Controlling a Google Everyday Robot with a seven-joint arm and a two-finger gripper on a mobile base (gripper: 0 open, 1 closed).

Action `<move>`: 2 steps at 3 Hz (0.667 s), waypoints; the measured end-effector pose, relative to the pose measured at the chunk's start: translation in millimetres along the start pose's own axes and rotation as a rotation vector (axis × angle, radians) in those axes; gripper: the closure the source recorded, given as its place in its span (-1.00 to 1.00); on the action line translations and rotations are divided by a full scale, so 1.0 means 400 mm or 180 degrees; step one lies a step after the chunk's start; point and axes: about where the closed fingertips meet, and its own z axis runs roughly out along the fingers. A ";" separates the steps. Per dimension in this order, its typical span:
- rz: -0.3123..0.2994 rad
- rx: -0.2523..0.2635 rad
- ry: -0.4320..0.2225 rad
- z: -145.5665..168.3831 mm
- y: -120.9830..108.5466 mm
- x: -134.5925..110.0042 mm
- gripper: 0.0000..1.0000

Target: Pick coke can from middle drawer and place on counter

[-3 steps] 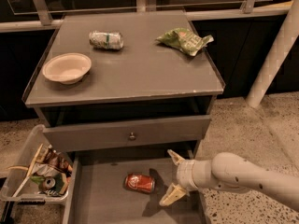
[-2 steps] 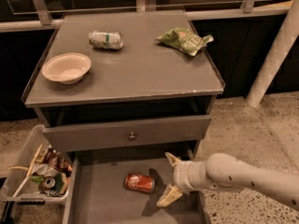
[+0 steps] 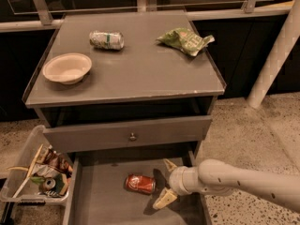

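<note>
Your hand (image 3: 166, 182) is spread wide, low in the middle drawer (image 3: 98, 205); coke can (image 3: 140, 183) lies on its side just ahead of the fingertips (image 3: 165, 199). Bench (image 3: 140, 74) above the hand.

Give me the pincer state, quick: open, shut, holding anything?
Pincer: open, holding nothing, down in the drawer just right of the red can.

On the table (image 3: 140, 78), one silver-and-green can (image 3: 107, 40), one bowl (image 3: 67, 68) and one green bag (image 3: 185, 40) are counted; below the table, one coke can (image 3: 140, 183) and one gripper (image 3: 166, 182) are found in the middle drawer (image 3: 103, 205).
</note>
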 end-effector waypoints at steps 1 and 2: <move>0.0065 -0.0025 0.0049 0.064 0.008 0.040 -1.00; 0.0125 -0.0002 0.0009 0.119 -0.001 0.074 -1.00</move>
